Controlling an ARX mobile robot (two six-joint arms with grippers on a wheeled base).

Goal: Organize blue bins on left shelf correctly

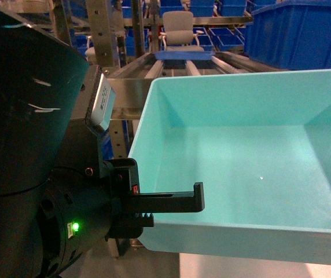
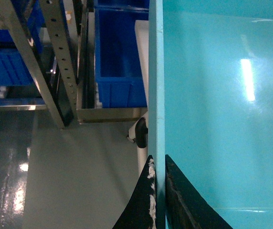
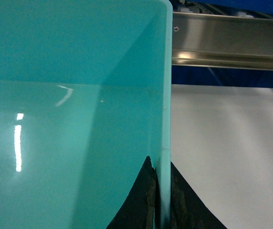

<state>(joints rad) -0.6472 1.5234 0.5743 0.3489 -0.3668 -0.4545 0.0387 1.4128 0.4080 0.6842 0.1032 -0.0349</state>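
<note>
Dim, bluish indoor light from overhead leaves white streaks of glare on the glossy turquoise bin [image 2: 222, 95] in both wrist views and on the wet-looking floor [image 2: 12, 191]. The head view is soft and grainy, its dark left side in deep shadow.

right gripper [image 3: 161, 200] pinching turquoise bin [image 3: 69, 119] wall bottom centre, steel rail [image 3: 229, 40] upper right, pale surface [image 3: 229, 143] right

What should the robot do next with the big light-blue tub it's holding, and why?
Probably carry the turquoise tub forward toward the steel shelf. Both claws are clamped on opposite walls, the left claw and the right claw, so the tub is held up, and the shelf's roller tracks lie just ahead of it.
</note>
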